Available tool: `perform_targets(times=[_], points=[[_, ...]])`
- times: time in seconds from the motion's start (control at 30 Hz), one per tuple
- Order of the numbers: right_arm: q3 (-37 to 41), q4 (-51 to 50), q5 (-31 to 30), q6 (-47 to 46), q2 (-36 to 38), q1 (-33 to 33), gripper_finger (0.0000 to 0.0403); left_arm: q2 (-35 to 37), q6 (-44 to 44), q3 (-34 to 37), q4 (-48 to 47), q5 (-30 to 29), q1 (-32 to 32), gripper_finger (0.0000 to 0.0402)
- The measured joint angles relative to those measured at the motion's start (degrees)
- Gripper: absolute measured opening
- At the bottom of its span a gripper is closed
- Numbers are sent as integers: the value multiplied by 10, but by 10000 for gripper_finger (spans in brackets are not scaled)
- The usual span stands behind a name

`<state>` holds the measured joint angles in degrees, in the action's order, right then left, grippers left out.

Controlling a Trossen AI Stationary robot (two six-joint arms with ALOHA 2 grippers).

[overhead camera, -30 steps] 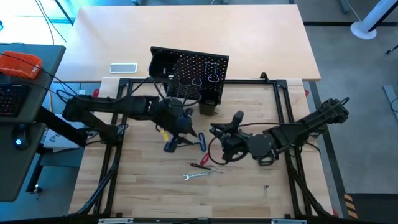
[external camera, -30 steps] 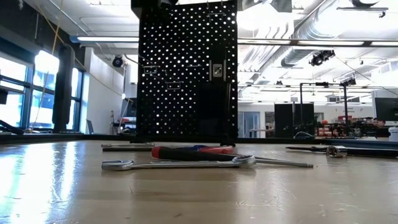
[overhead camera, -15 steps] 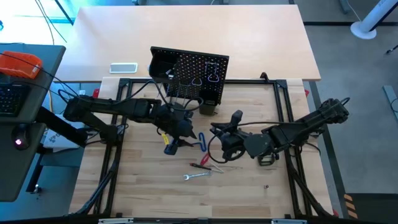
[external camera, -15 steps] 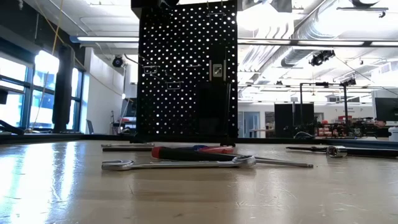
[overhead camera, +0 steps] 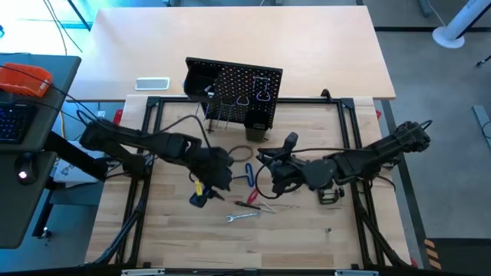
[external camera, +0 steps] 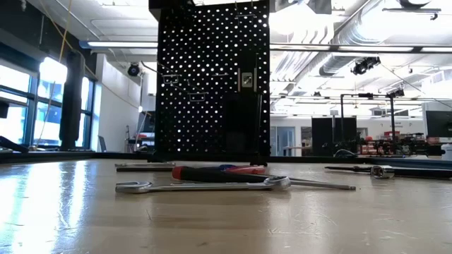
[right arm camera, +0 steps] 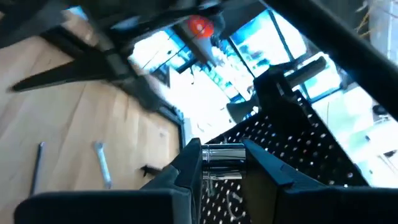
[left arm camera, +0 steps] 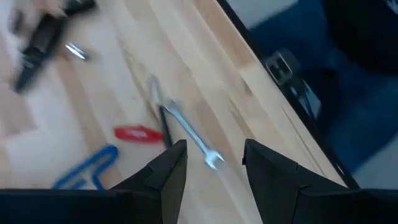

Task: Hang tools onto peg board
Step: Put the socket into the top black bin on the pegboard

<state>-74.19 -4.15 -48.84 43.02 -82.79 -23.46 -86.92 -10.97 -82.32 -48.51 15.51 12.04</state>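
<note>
Left arm drew back from the peg board; right claw gripped a tool.

Since a second before, we saw the left gripper (overhead camera: 213, 182) slide away from the peg board (overhead camera: 234, 96) toward the near left of the table (overhead camera: 307, 238), its fingers (left arm camera: 168, 171) spread moderately with nothing between them. The right gripper (overhead camera: 285, 149) had barely shifted, sitting mid-table, right of the board, with its fingers pinched on a short silver socket (right arm camera: 222, 158). Loose on the wood between the arms lay the blue-handled T hex key (overhead camera: 248, 170), then, nearer the front edge, the red-handled screwdriver (overhead camera: 249, 199) and a silver wrench (overhead camera: 242, 217). From table height, the wrench lay just in front of the screwdriver, with the board upright behind both. A few tools hung on the board's hooks, too small for us to tell apart.
</note>
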Motion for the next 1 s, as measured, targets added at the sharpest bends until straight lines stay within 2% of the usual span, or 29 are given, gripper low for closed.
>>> perform_targets(times=[0.1,0.2,0.43,0.67,0.83,1.0], points=[[0,28,30,23,8,15,73,-9,5,1,-26,4,23,154],[0,48,72,35,17,36,73,-11,21,23,-13,3,44,154],[0,92,188,39,41,96,73,30,87,153,90,-74,73,148],[0,170,359,10,39,202,73,73,145,266,181,-79,71,137],[-1,229,456,-39,17,276,73,82,167,292,191,-79,71,136],[-62,229,519,-70,-32,318,73,82,165,292,197,-79,71,136]])
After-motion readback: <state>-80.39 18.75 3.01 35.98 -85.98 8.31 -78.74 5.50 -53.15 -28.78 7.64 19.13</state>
